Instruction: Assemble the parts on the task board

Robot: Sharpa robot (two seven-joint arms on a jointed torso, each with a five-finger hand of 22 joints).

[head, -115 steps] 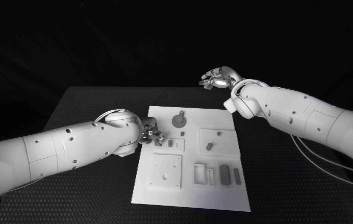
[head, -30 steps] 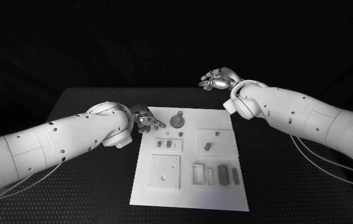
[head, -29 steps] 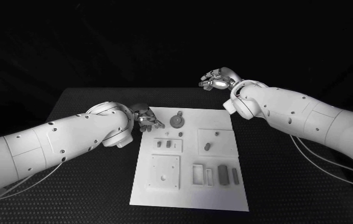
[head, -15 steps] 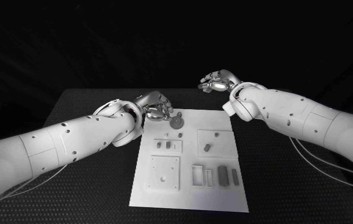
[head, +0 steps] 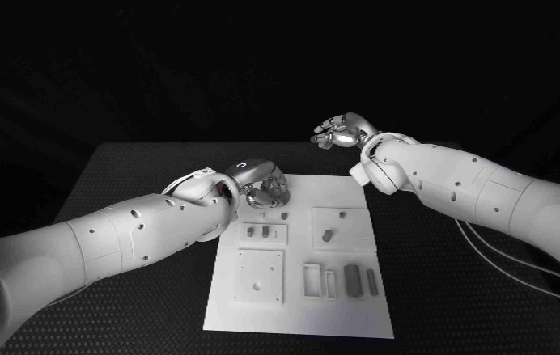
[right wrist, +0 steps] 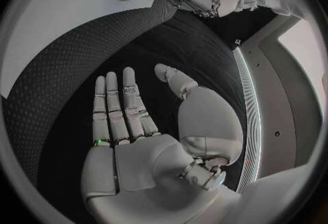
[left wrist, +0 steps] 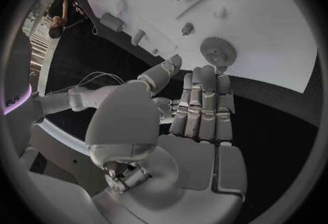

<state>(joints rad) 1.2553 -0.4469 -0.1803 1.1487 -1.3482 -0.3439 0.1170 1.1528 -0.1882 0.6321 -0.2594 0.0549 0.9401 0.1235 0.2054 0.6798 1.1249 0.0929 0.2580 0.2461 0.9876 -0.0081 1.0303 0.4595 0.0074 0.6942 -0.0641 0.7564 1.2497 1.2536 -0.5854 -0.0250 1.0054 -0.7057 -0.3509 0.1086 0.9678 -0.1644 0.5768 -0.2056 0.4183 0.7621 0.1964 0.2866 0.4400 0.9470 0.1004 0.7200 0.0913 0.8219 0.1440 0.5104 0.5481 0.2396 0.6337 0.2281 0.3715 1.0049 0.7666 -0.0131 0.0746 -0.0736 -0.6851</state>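
Hands were both above the black counter (head: 140, 169), and neither held anything. The left hand (head: 264, 185) hung over the far left corner of the task board (head: 298, 314). Its fingers (left wrist: 204, 104) were bent downward, side by side, with the thumb a little apart. From the left wrist, the round toothed gear (left wrist: 218, 51) lay on the board just past the fingertips, with a small gap between them. I could not tell from the head view if the hand touched the board.

The right hand (head: 337, 131) was up beyond the far right corner of the board, well apart from it. From the right wrist its palm was flat and its fingers (right wrist: 119, 106) were stretched out straight over the dark counter, with the thumb set to one side.

The white board lay in the middle of the counter. Two small pegs (head: 258, 231) stood in a low block just near of the left hand. One slanted peg (head: 328, 235) stood in the square plate to the right. A square plate with a hole (head: 259, 275) sat near the left side, and some upright bars (head: 353, 277) stood in slots at the near right.
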